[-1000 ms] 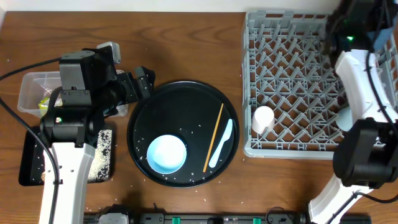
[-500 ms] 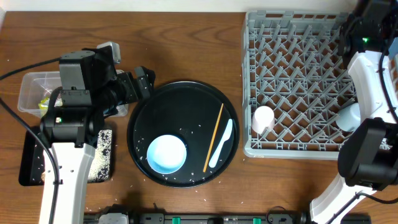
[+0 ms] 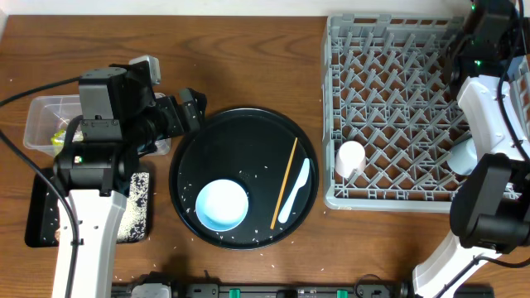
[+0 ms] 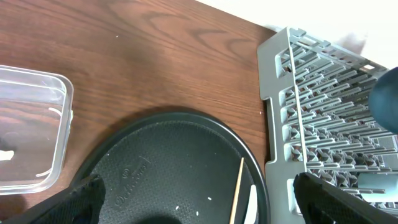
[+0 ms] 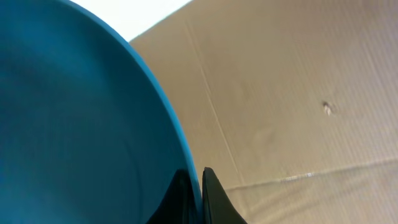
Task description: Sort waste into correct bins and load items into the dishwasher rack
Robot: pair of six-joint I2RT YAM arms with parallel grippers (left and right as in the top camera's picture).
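Dark blue plate [image 5: 81, 124] is gripped by its rim in the clenched right gripper [image 5: 194, 186] over the far right corner of the dishwasher rack [image 3: 389, 116], while the left gripper [image 3: 189, 110] is held wide apart beside the round black tray [image 3: 240, 149].

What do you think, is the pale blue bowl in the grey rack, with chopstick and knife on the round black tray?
No: the overhead view shows the pale blue bowl on the round black tray too, not in the grey rack. Chopstick and knife are right.
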